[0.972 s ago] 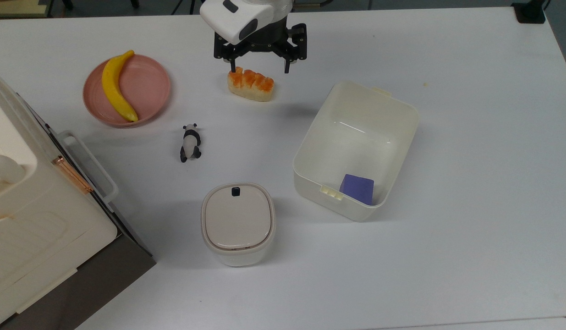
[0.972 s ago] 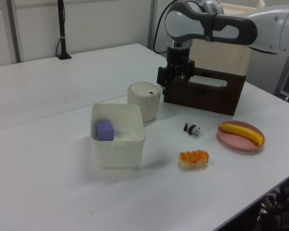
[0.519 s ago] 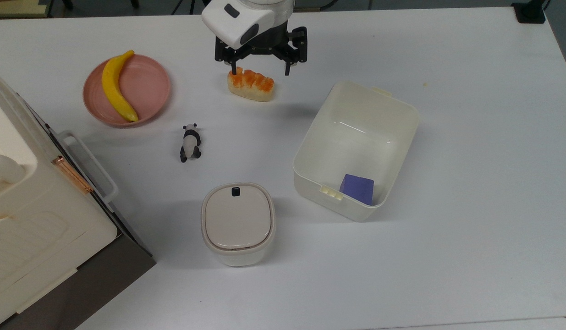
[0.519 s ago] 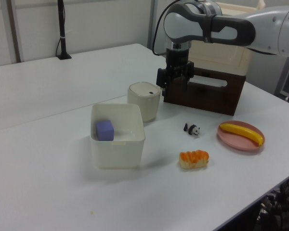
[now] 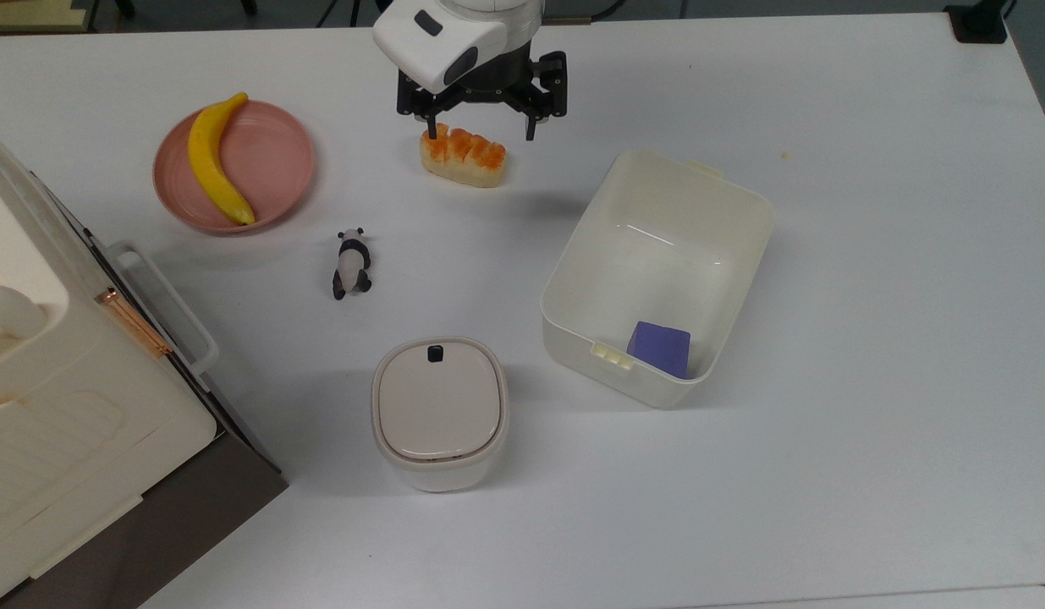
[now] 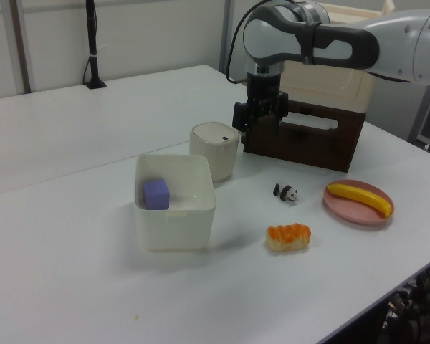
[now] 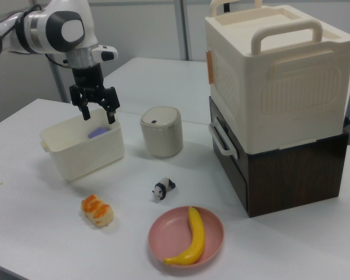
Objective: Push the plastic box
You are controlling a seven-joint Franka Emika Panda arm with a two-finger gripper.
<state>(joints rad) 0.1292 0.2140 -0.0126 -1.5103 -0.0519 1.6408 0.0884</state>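
Approach is the step in hand, judged from how things lie: the gripper (image 5: pixel 480 131) hangs in the air with its two fingers spread wide and nothing between them, and it touches no object.

Nearest in the right view lie the pink plate (image 7: pixel 213 242) with the banana (image 7: pixel 189 236), then the sushi piece (image 7: pixel 97 211) and the panda figure (image 7: pixel 162 188). Behind them stands the plastic box (image 7: pixel 84 149), lidless, with a purple cube (image 7: pixel 97 133) in one end (the lidded canister (image 7: pixel 161 131) stands just beside it, apart from it). Farthest back, the arm reaches in from the right view's left.

In the top view the plastic box (image 5: pixel 657 275) sits right of centre on the white table (image 5: pixel 869 338), turned askew, and the gripper shows above the sushi piece (image 5: pixel 463 156), well apart from the box's rim.

To push well, I would lower the fingers to about mid-height of a long wall, meet it squarely near its middle so the thin-walled tub slides rather than spins, and choose a heading toward bare table, away from the canister (image 5: pixel 440 414).
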